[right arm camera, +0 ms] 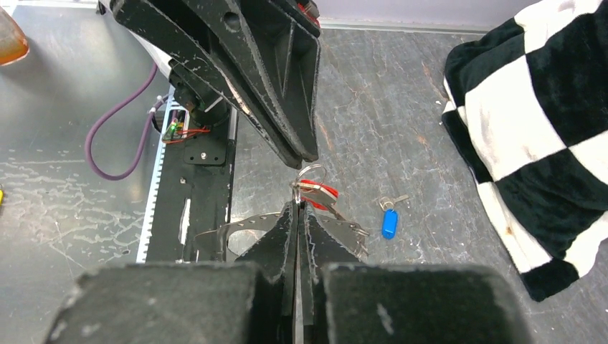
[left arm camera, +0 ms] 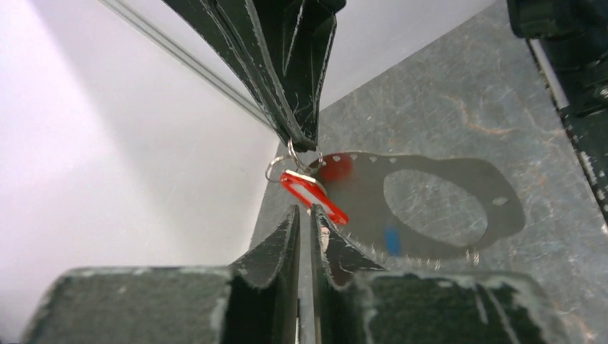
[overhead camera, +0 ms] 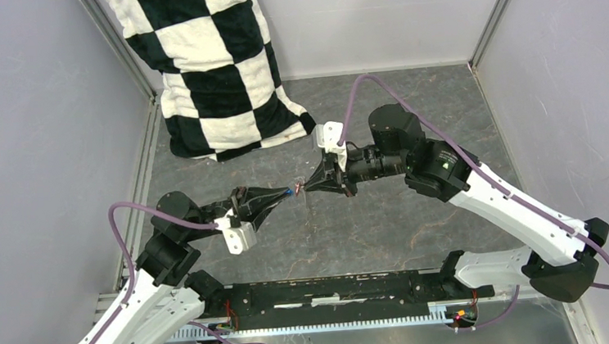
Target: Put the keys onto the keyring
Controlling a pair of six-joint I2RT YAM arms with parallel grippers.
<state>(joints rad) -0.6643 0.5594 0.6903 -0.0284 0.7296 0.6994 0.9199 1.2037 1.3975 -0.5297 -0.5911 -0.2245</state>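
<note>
My two grippers meet tip to tip above the middle of the table. The right gripper (right arm camera: 298, 208) is shut on the thin grey keyring (right arm camera: 244, 226), whose flat hoop (left arm camera: 495, 215) spreads out on both sides of its fingers. The red key (left arm camera: 313, 196) hangs on small wire rings at the right gripper's tips. My left gripper (left arm camera: 305, 213) has its jaws closed to a thin slit close by the red key. The blue key (right arm camera: 388, 223) lies on the table below with its small ring, apart from both grippers.
A black-and-white chequered cushion (overhead camera: 211, 64) leans in the back left corner. Grey walls enclose the table on three sides. The black mounting rail (overhead camera: 335, 293) runs along the near edge, with a purple cable (right arm camera: 115, 143) beside it.
</note>
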